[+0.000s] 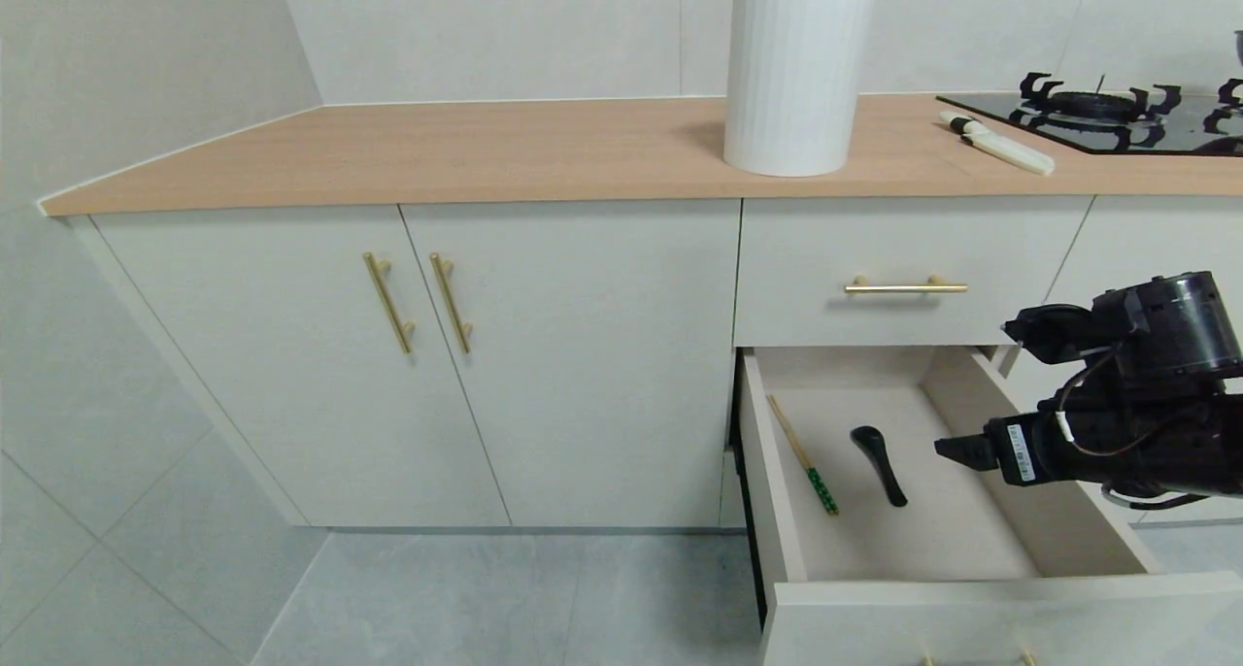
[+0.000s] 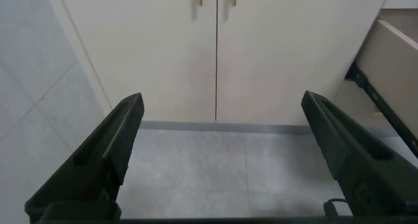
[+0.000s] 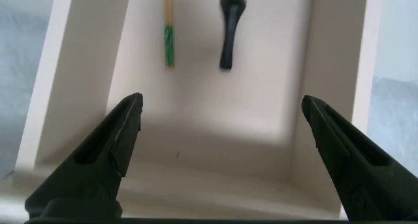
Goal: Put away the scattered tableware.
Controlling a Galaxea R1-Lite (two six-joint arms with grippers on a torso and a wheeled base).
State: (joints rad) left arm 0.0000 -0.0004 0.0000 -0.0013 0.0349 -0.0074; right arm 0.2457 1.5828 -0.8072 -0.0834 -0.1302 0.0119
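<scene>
The right gripper (image 3: 222,105) hangs wide apart and empty over the open drawer (image 1: 971,549). Inside, green-tipped chopsticks (image 1: 804,457) lie along its left wall, with a black spoon (image 1: 879,464) near the middle. What may be a sheathed knife (image 1: 997,143) lies near the countertop's (image 1: 486,151) right end. The left gripper (image 2: 222,103), likewise spread, faces the cabinet doors (image 2: 281,54).

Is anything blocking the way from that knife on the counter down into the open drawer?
Nothing visible. The knife lies clear on the counter by the stove; the drawer below is pulled open, with bare space beside its chopsticks and black spoon. The empty right gripper hangs above it.
</scene>
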